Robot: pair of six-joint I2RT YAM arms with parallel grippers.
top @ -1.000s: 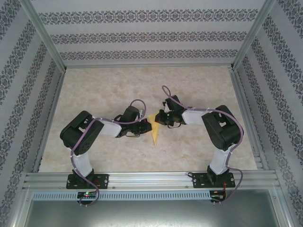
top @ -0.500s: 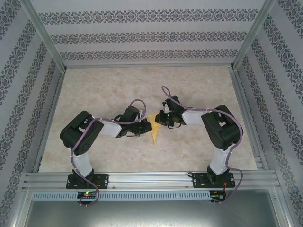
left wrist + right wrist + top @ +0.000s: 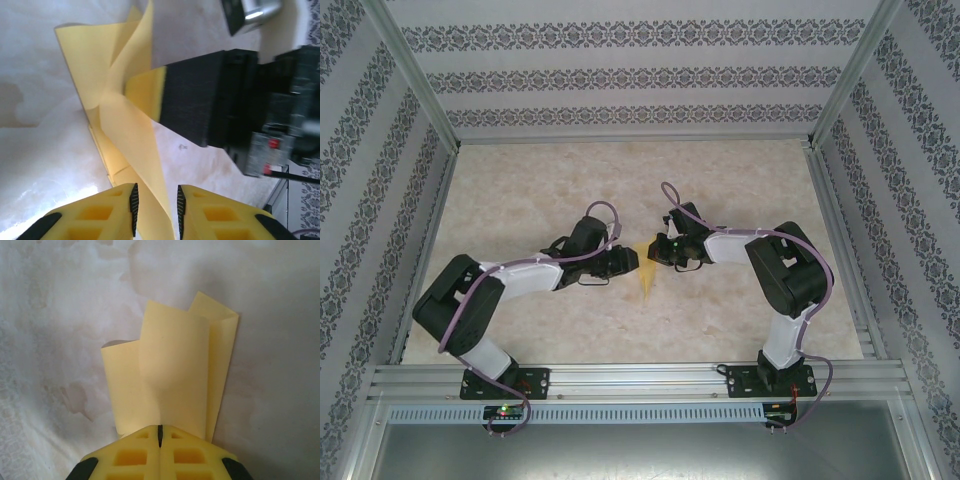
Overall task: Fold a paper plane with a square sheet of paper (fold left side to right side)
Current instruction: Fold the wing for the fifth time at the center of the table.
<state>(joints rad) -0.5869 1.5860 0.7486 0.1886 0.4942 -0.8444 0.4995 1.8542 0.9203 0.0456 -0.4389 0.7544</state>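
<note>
Holding the part-folded yellow paper (image 3: 646, 280) mid-table, right gripper (image 3: 160, 432) was clamped on its far end while left gripper (image 3: 155, 210) sat jaws-apart above the paper; next move probably needed: close, carry flap rightward, crease.

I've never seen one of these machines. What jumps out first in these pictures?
The bright yellow paper, partly folded with flaps standing up, sits mid-table between the two black arms. The right arm's fingers are pinched shut on it. The left arm's fingers stand slightly apart, with the paper lying below them.
</note>
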